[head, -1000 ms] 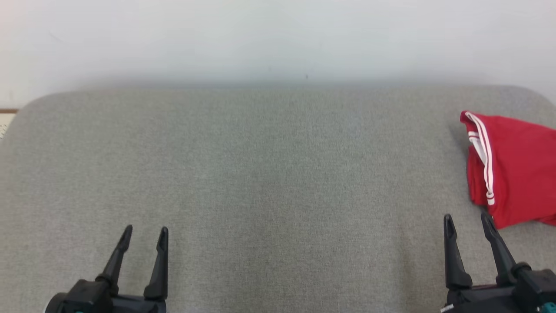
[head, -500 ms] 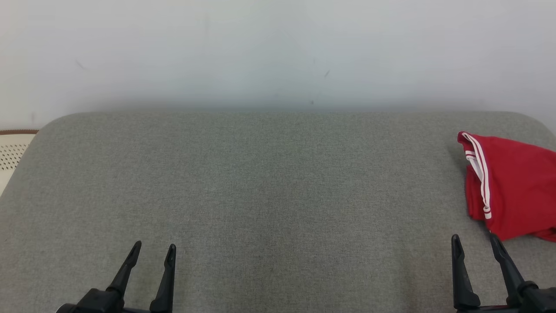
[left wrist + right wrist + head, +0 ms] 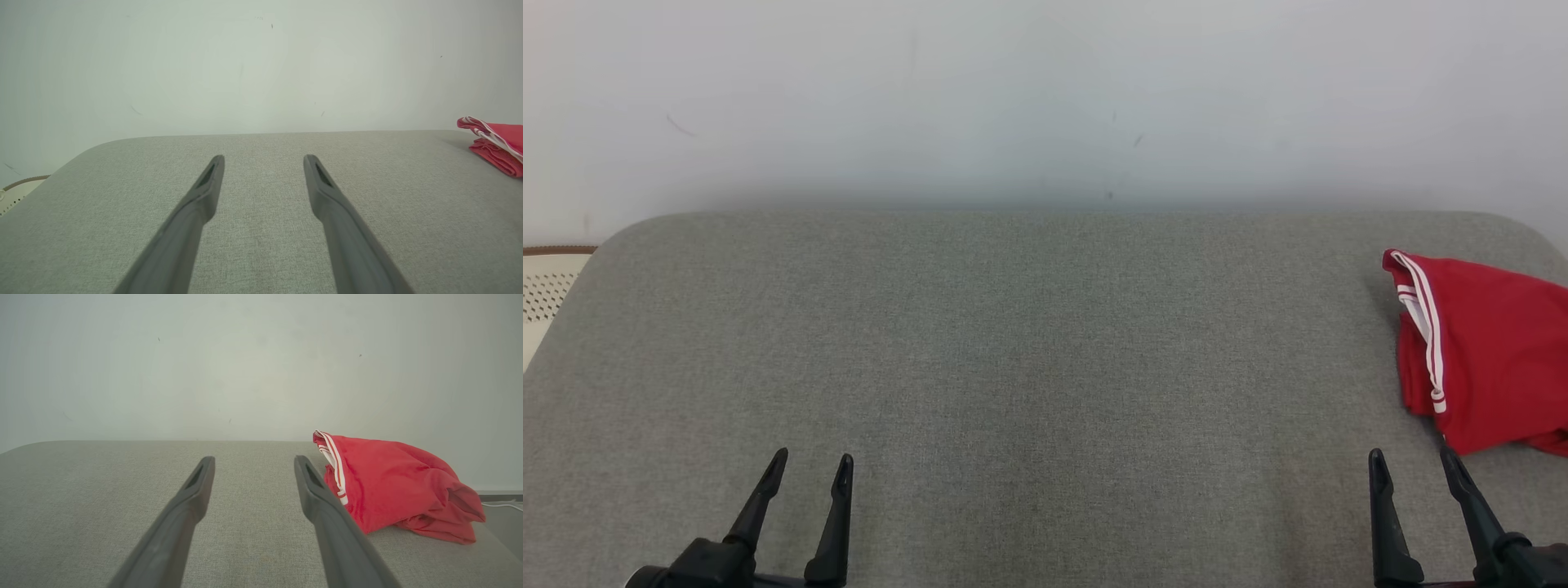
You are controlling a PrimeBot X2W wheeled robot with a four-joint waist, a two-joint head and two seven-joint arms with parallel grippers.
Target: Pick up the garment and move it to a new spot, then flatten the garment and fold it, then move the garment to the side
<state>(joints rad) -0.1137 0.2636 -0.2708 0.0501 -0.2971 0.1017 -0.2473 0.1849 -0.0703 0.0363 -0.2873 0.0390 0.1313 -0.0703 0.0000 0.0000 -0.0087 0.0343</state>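
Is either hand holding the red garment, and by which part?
Nothing is held. Left hand and right hand are both open and empty; the red garment lies bunched on the grey surface.

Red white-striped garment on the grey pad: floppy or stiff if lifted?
The crumpled red fabric garment with white stripes probably hangs limp when lifted: it lies in soft folds. Likely light, being thin cloth. Pushed across the grey woven surface, it may bunch, not slide.
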